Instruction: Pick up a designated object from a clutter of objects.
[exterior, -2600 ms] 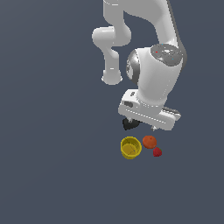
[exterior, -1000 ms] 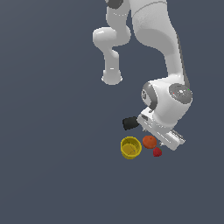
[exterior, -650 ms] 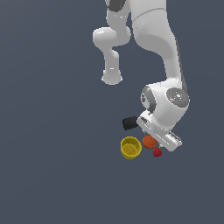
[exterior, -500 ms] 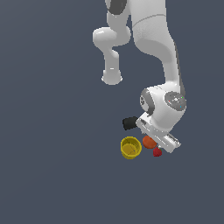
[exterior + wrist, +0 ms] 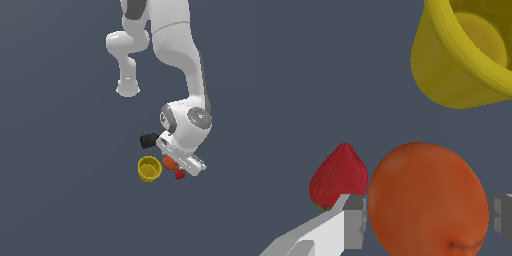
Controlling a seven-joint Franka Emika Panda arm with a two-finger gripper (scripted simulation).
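Note:
The round orange fruit (image 5: 428, 200) fills the lower part of the wrist view, and most of it (image 5: 169, 161) shows under the hand in the exterior view. My gripper (image 5: 428, 220) is low over the clutter, and its fingers (image 5: 355, 222) stand one on each side of the fruit, very close to its skin. It is open. A small red strawberry (image 5: 340, 175) lies just beside one finger. The yellow cup (image 5: 466, 55) stands a short way beyond the fruit. The arm (image 5: 187, 127) hides only a small part of the fruit from the exterior camera.
The black end of the spatula (image 5: 148, 140) sticks out from behind the hand, just above the yellow cup (image 5: 149, 168) in the exterior view. The strawberry (image 5: 179, 174) lies below the hand's edge. All rest on a dark grey floor (image 5: 60, 190).
Since the oldest frame the arm has swung to the exterior view's right and come down onto the clutter. Over the last half second it barely moved. The objects have stayed put.

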